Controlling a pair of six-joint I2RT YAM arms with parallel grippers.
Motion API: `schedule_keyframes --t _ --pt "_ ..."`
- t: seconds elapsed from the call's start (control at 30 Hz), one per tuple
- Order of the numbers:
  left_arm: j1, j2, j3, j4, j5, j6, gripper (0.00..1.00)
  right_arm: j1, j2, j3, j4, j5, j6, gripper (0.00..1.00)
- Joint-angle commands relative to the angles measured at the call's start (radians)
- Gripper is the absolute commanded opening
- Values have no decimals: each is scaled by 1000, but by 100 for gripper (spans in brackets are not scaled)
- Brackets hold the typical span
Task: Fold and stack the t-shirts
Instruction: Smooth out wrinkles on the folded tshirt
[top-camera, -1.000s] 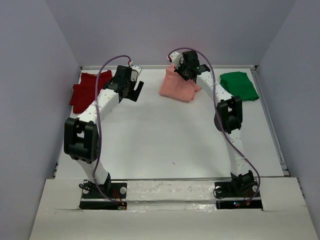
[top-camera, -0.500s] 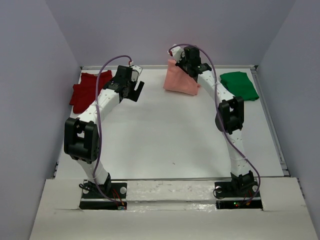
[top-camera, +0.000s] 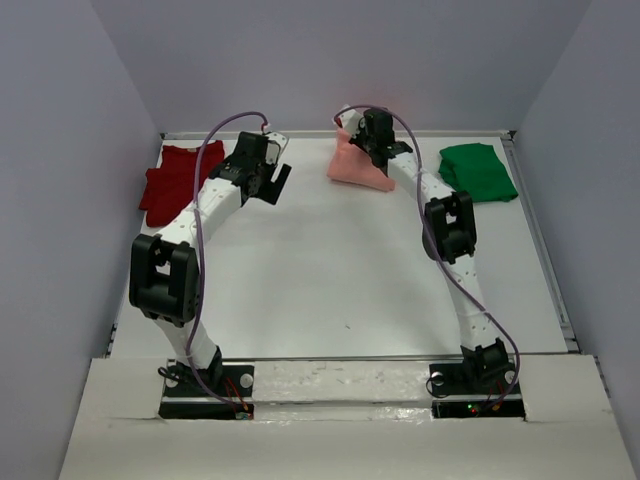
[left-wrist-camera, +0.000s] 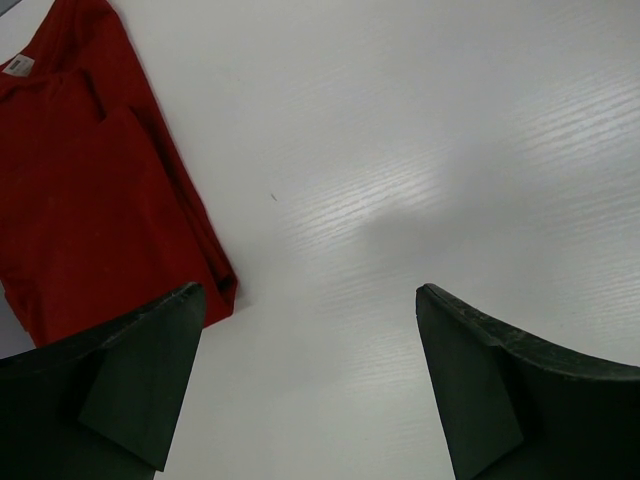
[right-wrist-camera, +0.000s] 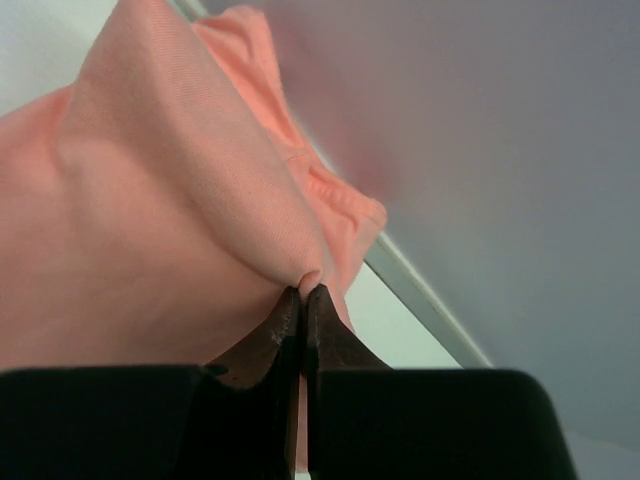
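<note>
A crumpled red cotton t-shirt (top-camera: 178, 180) is seen at the far left of the white table (top-camera: 330, 270). It lies just beside the left gripper (left-wrist-camera: 308, 300), whose jaws are spread wide over bare tabletop. A salmon-pink cloth t-shirt (top-camera: 362, 168) is pinched at a fold (near the back wall) by the clamped right gripper (right-wrist-camera: 303, 295). A folded green t-shirt (top-camera: 478, 172) is laid flat further right.

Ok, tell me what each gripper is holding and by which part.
The right gripper is shut on the pink t-shirt, pinching a bunched fold at its raised top. The left gripper is open, holding nothing, beside the red t-shirt.
</note>
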Motion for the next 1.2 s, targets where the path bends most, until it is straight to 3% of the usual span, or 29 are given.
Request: schedule_keyframes --t 0.0,0.5,0.53,0.57,0.6,0.67,0.73,0.77,1.17 --pt "-10 26 8 -2 -23 19 99 -17 81 72 90 8 -41 0" --pt "-68 95 18 -7 -82 32 99 -46 205 103 149 29 -72 0" --pt "-68 94 18 -5 -82 29 99 -46 204 103 157 43 -75 5" --pt "-68 91 16 -5 -82 29 99 -46 202 101 160 46 -78 20" --pt "-68 83 15 -5 -80 29 99 -46 198 96 165 49 -81 46" --pt "-68 74 13 -7 -72 30 99 -46 175 87 168 49 -84 65" --pt "-68 60 7 -5 -66 30 99 -46 159 80 174 54 -84 92" --pt "-68 55 5 -5 -62 32 99 -46 152 80 175 55 -84 99" --pt "-68 12 10 -12 -54 33 99 -46 15 55 188 77 -118 100"
